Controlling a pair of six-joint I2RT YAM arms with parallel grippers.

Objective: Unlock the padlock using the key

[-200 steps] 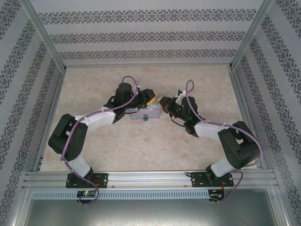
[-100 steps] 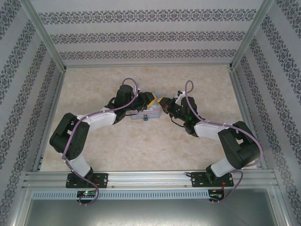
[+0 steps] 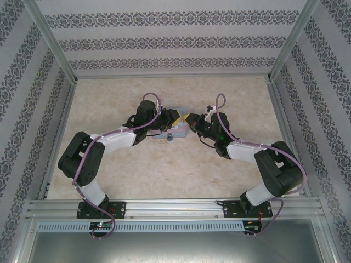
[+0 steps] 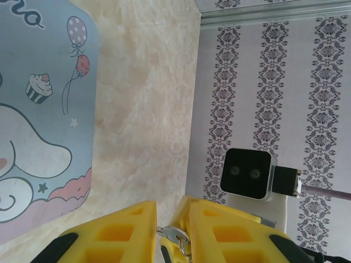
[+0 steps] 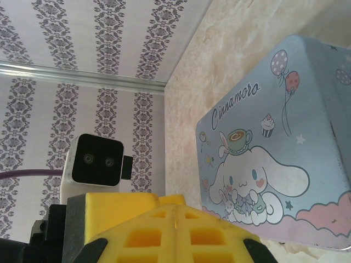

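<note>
Silvery key at six o'clock, between left gripper's narrowly parted fingers; cannot tell whether pinched; right gripper closed.

Silvery bit in left gripper — unidentifiable; tin partly off-frame
</note>
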